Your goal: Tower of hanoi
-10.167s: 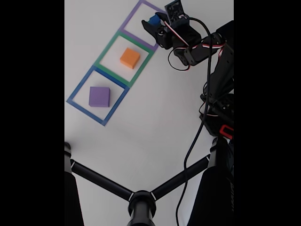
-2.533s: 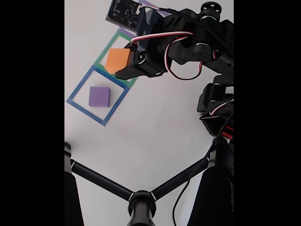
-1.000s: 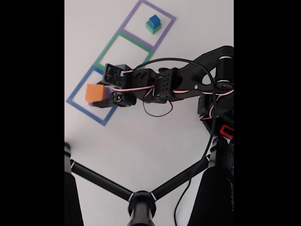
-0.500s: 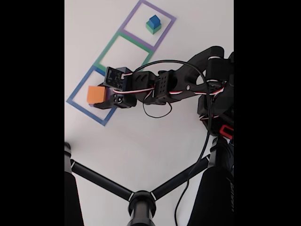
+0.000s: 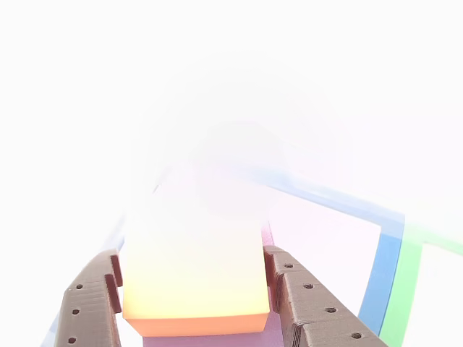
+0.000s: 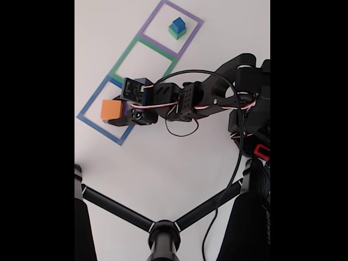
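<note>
Since approx 10 s before, the orange cube had gone from the green taped square over to the blue taped square, and the arm had swung from the far purple square down to the near end of the row; vs half a sec earlier almost nothing differed. No brand, label or legible writing could be made out on arm or cubes. In the fixed view the gripper was clamped on the orange cube, which sat over the purple cube, mostly hidden beneath it. In the other view, badly overexposed, brown perforated fingers pressed both sides of the orange cube, w/ a strip of purple cube visible just below it. Green square held nothing. Purple square held a small blue cube stacked on a green cube.
</note>
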You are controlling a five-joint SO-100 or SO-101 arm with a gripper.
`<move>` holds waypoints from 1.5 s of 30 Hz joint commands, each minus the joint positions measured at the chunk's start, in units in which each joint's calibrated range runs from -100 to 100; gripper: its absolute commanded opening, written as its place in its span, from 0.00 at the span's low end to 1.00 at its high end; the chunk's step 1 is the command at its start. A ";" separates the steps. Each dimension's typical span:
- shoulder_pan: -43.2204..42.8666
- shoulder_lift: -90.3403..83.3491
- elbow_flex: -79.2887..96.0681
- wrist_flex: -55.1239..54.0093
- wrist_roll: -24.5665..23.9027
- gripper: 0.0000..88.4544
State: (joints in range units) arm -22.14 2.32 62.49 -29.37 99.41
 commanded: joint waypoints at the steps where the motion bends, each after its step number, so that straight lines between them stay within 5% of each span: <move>1: 0.28 -0.02 -1.58 -2.29 0.59 0.29; 10: 0.19 -1.96 -2.58 -1.64 0.59 0.31; 18: 2.39 -14.31 -4.58 13.26 0.59 0.31; 24: 5.17 -27.15 -9.03 33.91 0.59 0.27; 32: 10.64 -43.86 -17.22 65.97 0.59 0.04; 45: 23.20 -48.71 -49.31 108.08 0.59 0.02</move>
State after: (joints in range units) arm -2.66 -44.20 23.06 71.11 99.41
